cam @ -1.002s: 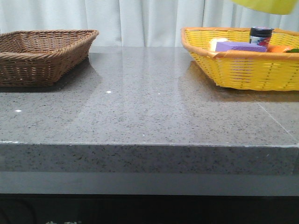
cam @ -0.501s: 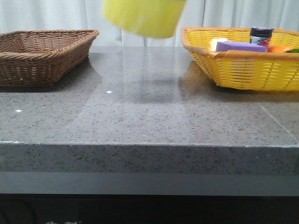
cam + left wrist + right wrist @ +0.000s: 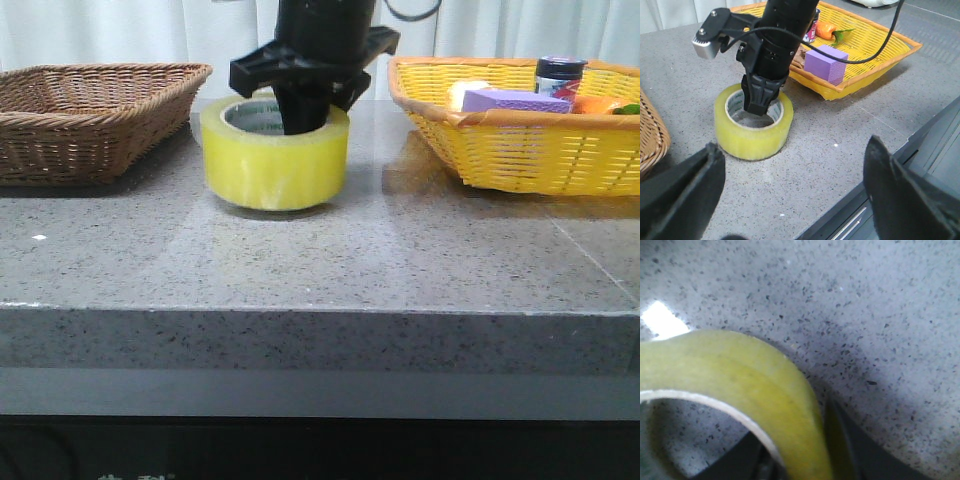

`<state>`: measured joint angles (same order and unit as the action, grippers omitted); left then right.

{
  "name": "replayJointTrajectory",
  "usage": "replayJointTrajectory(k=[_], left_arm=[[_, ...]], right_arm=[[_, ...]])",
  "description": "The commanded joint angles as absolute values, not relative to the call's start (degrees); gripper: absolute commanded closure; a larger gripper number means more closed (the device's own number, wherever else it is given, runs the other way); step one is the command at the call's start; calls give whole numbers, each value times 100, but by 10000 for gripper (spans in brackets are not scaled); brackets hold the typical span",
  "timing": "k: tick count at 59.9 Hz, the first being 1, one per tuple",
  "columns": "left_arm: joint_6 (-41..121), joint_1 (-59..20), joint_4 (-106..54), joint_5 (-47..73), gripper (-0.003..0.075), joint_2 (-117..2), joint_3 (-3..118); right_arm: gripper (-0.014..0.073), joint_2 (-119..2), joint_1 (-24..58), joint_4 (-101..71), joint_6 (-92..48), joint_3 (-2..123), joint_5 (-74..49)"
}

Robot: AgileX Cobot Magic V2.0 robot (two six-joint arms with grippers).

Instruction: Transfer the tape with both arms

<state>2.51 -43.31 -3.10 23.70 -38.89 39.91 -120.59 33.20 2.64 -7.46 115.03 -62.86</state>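
Observation:
The tape (image 3: 275,165), a thick translucent yellow roll, is held just above the grey table between the two baskets. My right gripper (image 3: 300,118) comes down from above. One finger is inside the roll's hole and one is outside, shut on its far wall. The left wrist view shows the same grip (image 3: 757,102) on the tape (image 3: 752,132). In the right wrist view the tape's wall (image 3: 740,375) sits between the dark fingers (image 3: 805,450). My left gripper (image 3: 795,150) is open and empty, near the table's front edge, a short way from the tape.
A brown wicker basket (image 3: 90,110) stands at the back left. A yellow basket (image 3: 520,150) at the back right holds a purple sponge (image 3: 515,100), a dark-lidded jar (image 3: 558,75) and an orange item. The table's front edge (image 3: 875,165) lies close to my left gripper.
The tape, held high at the upper right, has travelled left and down in my right gripper. It is now just above the table between the baskets.

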Motion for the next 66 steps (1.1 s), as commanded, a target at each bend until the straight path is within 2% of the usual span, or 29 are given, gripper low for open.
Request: replayJointTrajectory(k=[1,5,9,18,28,41,66], left_arm=[[236,-4384,-378,1933,157,-3897,4180],[236,-4384,-378,1933,157,-3897,4180],[236,-4384,-378,1933,157,-3897,4180],[236,-4384,-378,1933,157,-3897,4180],[236,-4384,-378,1933,157,-3897,4180],[236,-4384,-378,1933,157,-3897,4180],[236,-4384,-378,1933,157,-3897,4180]], right_arm=[[246,-11666,3318,314,-800,11751,-6099],[155,-11666,3318,314,-800,11800,-6098],[105,-11658,3318,314,-800,11926,-6186],[104,-11452,3278,142,-776,12101,-6381],[105,-10886,2906,-924,-799,11803,-6229],[105,-9724,2435,-1614,-1073,10403,-5535],[105,-6761,2398,-1541,-1114,6973,-3564]])
